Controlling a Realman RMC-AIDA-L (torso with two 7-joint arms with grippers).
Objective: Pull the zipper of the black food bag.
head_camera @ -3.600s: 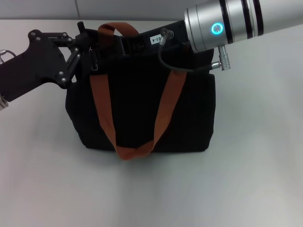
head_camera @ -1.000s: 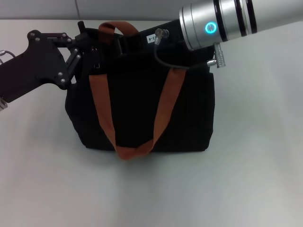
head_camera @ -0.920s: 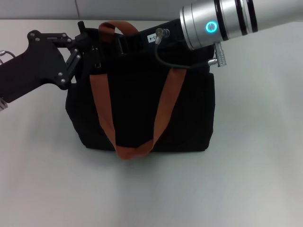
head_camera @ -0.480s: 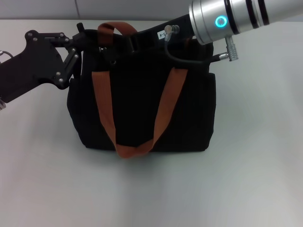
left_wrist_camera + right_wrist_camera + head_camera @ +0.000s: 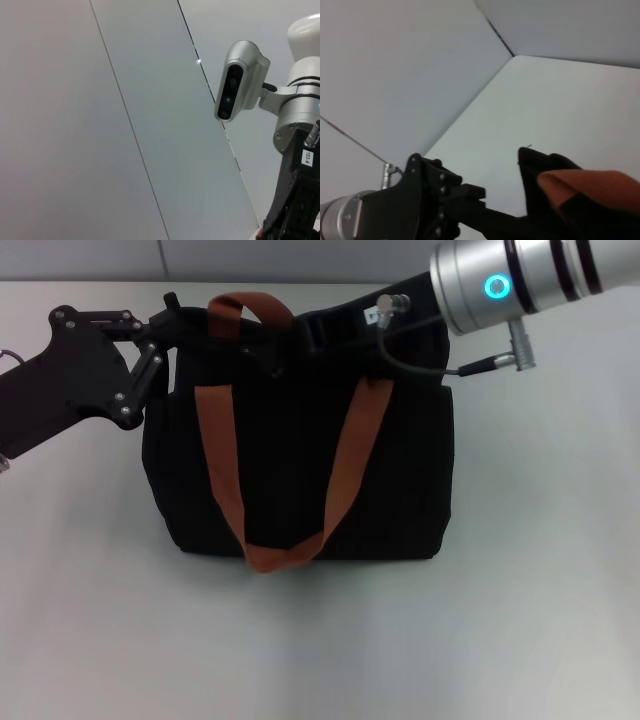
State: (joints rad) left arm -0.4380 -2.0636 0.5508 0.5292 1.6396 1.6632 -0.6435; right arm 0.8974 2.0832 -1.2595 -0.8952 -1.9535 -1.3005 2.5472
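Reaching in over the top edge, the right claw (image 5: 280, 352) sits low on the zip line, fingers hidden, so I cannot tell its grip. Its zipper isn't visible, presumably beneath it. The zip line runs left to right along the black food bag (image 5: 300, 475) on the bench (image 5: 520, 590). The left claw (image 5: 185, 325) pinches the bag's left corner.

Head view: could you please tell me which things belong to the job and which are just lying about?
Job: boxy black fabric food bag; left gripper at its top left corner; right gripper over its top edge; zipper pull hidden.
Idle: orange-brown webbing handles; white tabletop.
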